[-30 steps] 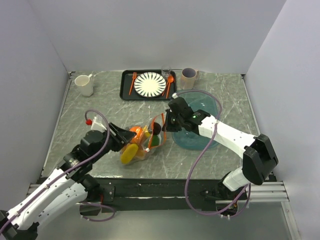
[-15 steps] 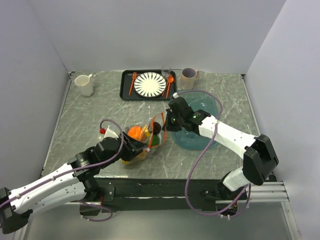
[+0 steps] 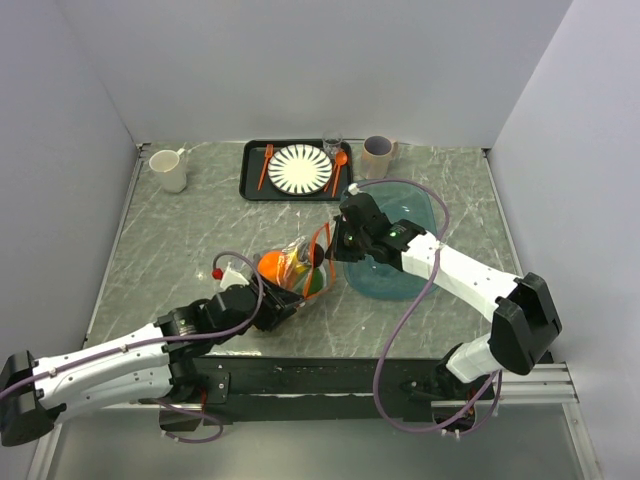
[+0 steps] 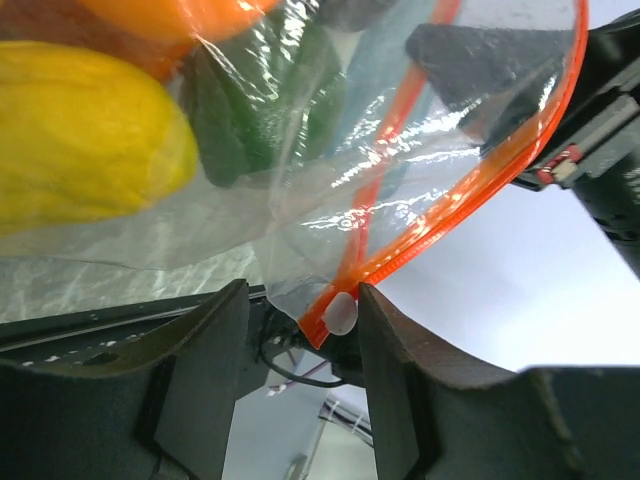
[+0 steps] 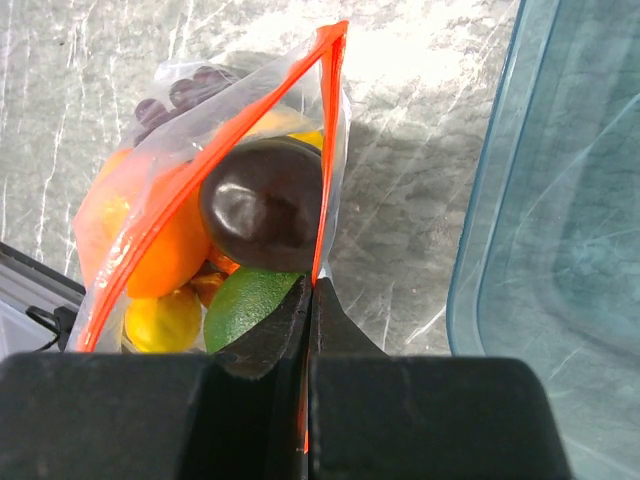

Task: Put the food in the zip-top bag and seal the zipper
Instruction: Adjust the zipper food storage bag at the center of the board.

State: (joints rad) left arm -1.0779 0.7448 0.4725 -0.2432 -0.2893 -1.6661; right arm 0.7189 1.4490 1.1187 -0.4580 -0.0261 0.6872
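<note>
The right tool (image 5: 308, 292) pinches the bag's (image 5: 225, 110) orange zipper (image 5: 328, 150). The left tool (image 4: 302, 305) is spread around the zipper's corner, with food (image 5: 262, 205) inside the bag.

Clear bag (image 3: 296, 262) sits mid-surface, mouth gaping toward 3 o'clock, orange-red zipper (image 5: 327, 150) unsealed. Inside: orange (image 5: 160, 250) at 9 o'clock, purple piece (image 5: 262, 205), green piece (image 5: 248, 300), yellow piece (image 4: 80, 150).
</note>
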